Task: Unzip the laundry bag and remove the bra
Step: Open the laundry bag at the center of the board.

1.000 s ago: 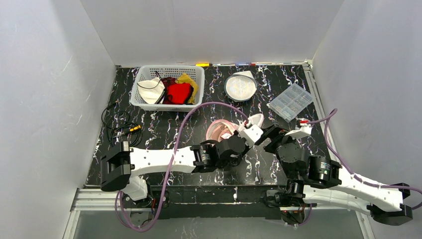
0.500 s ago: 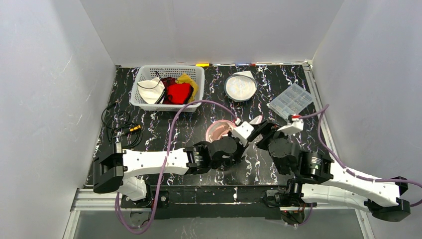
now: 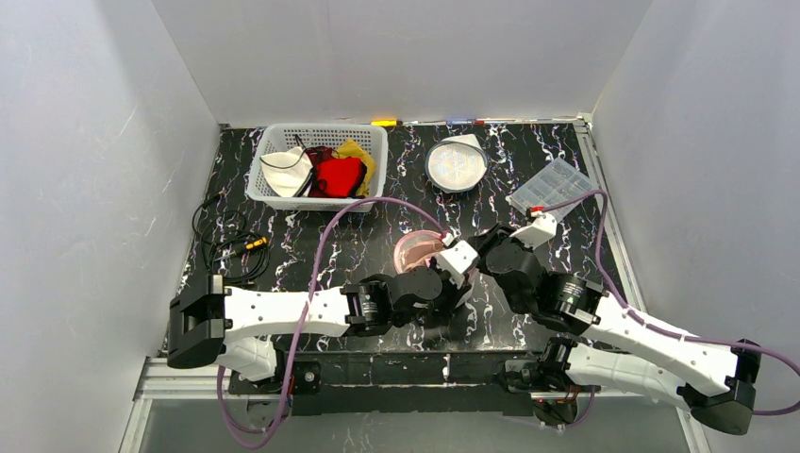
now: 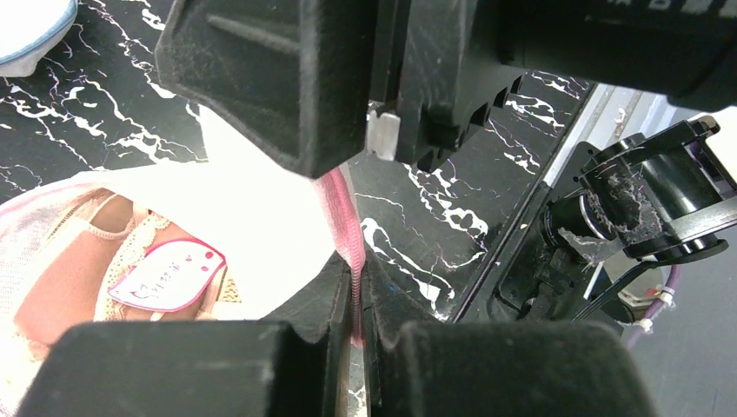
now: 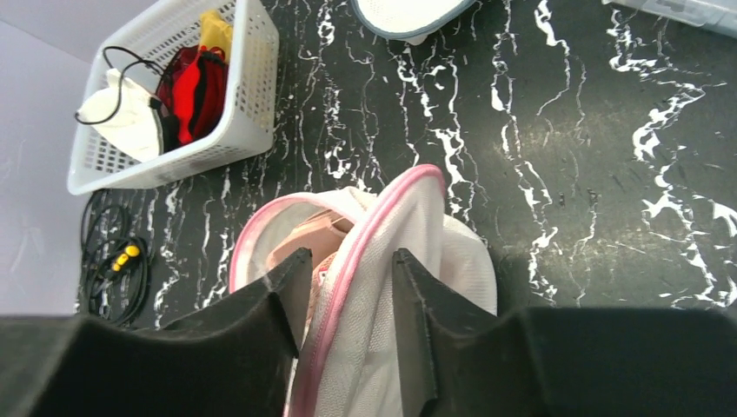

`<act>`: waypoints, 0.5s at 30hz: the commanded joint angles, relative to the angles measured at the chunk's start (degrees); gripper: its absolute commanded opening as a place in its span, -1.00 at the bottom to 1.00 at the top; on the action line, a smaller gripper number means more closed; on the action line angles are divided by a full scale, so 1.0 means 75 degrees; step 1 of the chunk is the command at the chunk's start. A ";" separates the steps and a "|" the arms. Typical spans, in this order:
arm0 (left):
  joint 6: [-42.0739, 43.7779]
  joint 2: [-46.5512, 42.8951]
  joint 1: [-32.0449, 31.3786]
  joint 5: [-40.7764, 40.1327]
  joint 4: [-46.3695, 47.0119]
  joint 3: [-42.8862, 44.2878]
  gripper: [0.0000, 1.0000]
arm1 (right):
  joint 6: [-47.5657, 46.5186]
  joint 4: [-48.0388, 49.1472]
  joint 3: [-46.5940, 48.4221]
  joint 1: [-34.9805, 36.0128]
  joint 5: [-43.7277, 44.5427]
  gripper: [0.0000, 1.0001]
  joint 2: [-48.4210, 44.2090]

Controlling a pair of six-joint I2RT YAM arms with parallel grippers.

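Two pincers share the laundry bag (image 5: 461,261): the left pincer (image 4: 352,295) clamps its pink zipper trim (image 4: 337,208) as an anchor. The right pincer (image 5: 350,268) straddles the flap (image 5: 387,226); I cannot tell whether it grips.

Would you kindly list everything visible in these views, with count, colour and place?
bag: one, white mesh with pink zip, mid-table, partly open
bra: one, peach, inside the bag
basket: one, white, far left
clothes: several, white, red and yellow, in the basket
pouch: one, round, white mesh with grey rim, far centre
box: one, clear, far right
cable: one coil, black, left edge
table: one, black marble
left pincer: one, black, shut on the zip
right pincer: one, black, open astride the bag's edge
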 commanded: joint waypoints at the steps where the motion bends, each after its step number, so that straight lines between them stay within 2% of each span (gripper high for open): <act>1: -0.0026 -0.0453 -0.0027 -0.0116 0.0272 -0.0068 -0.88 | -0.0154 0.0466 0.0010 -0.0084 -0.0351 -0.23 -0.0224; 3: 0.0007 -0.0520 -0.0027 -0.0368 0.0258 -0.0103 -0.62 | -0.0236 0.0356 0.0045 -0.0083 -0.0389 -0.47 -0.0325; 5: 0.0014 -0.0635 -0.0024 -0.0720 0.0121 -0.0146 -0.20 | -0.0360 0.0174 0.0057 -0.0083 -0.0403 -0.66 -0.0476; 6: -0.0028 -0.0718 -0.0021 -0.0924 0.0007 -0.0174 -0.01 | -0.0449 0.0117 0.0033 -0.0083 -0.0426 -0.71 -0.0562; 8: -0.0078 -0.0926 -0.0016 -0.1392 -0.0338 -0.0184 0.22 | -0.0839 0.0097 -0.0088 -0.0089 -0.0607 -0.78 -0.0739; 11: -0.0209 -0.1231 0.0067 -0.1913 -0.1466 0.0000 0.43 | -0.1274 0.0014 -0.0215 -0.0083 -0.0904 -0.86 -0.0938; 13: -0.0248 -0.1364 0.0265 -0.1979 -0.2351 0.0201 0.47 | -0.1517 0.0012 -0.0330 -0.0083 -0.1073 -0.97 -0.1079; 15: -0.0386 -0.1441 0.0768 -0.1706 -0.3042 0.0317 0.49 | -0.1785 0.0065 -0.0446 -0.0083 -0.1243 -0.97 -0.1248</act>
